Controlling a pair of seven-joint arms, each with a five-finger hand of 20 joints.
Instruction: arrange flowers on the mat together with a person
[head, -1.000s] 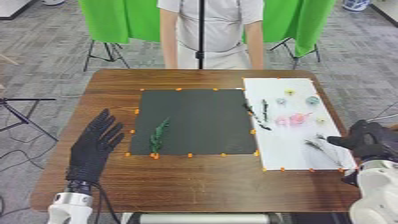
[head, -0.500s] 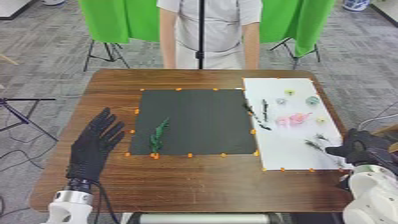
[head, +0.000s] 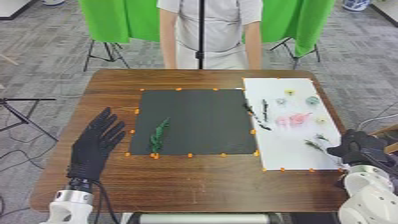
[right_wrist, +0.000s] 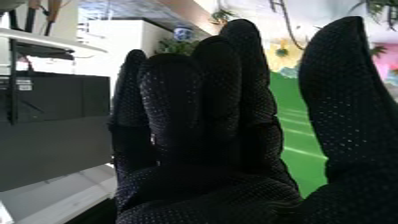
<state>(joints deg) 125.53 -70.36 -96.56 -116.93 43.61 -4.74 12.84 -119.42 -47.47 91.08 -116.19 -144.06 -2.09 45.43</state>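
In head view: see left hand (head: 93, 145) open over table (head: 213, 185), right hand (head: 360, 149) at edge of white paper (head: 280, 150). Find leafy sprig (head: 159, 136) on black mat (head: 204, 117), pink flowers (head: 299, 119) and thin sprigs (head: 314, 145) on white paper. Likely light, bendy in stem, fragile in petal; best pinched low on stem, clear of petals.

In right wrist view: see right hand part open, fingers partly curled, thumb apart, gripping nothing.
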